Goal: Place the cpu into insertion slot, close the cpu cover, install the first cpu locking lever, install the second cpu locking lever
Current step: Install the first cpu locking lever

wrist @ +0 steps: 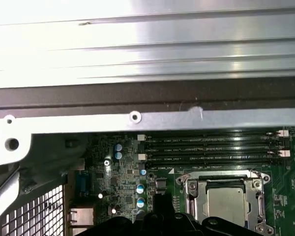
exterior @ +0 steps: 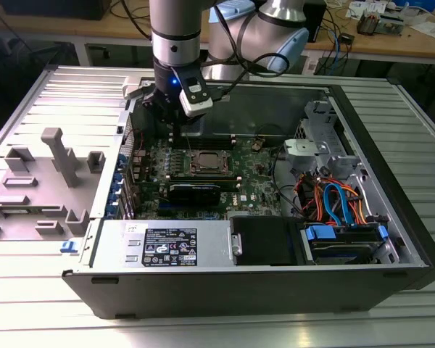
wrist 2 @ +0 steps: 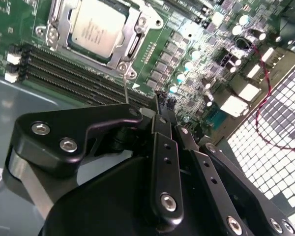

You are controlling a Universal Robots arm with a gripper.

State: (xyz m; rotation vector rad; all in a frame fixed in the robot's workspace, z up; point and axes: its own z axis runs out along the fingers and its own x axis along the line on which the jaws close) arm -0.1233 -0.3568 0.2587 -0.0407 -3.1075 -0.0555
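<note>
The cpu [wrist 2: 98, 27] lies flat in the insertion slot [exterior: 206, 163] on the green board, its silver top showing. The cpu cover [wrist 2: 133, 37] is folded down around the chip as a dull metal frame. Both wrist views show this, with the cpu [wrist: 227, 204] inside the cover [wrist: 191, 192]. A thin wire lever [wrist 2: 126, 83] runs from the socket's corner toward my fingers. My gripper [wrist 2: 164, 97] hangs above the board beside the socket, its black fingers together with nothing between them. In the exterior view the gripper [exterior: 174, 130] is toward the exterior view's left of the socket.
Black memory slots [wrist 2: 73, 73] run next to the socket. The case wall [wrist: 147, 120] and a perforated grille [wrist 2: 265, 162] stand close by. Orange and blue cables [exterior: 333, 203] and a drive cage [exterior: 315, 141] fill the exterior view's right. The power supply [exterior: 167, 243] sits at the front.
</note>
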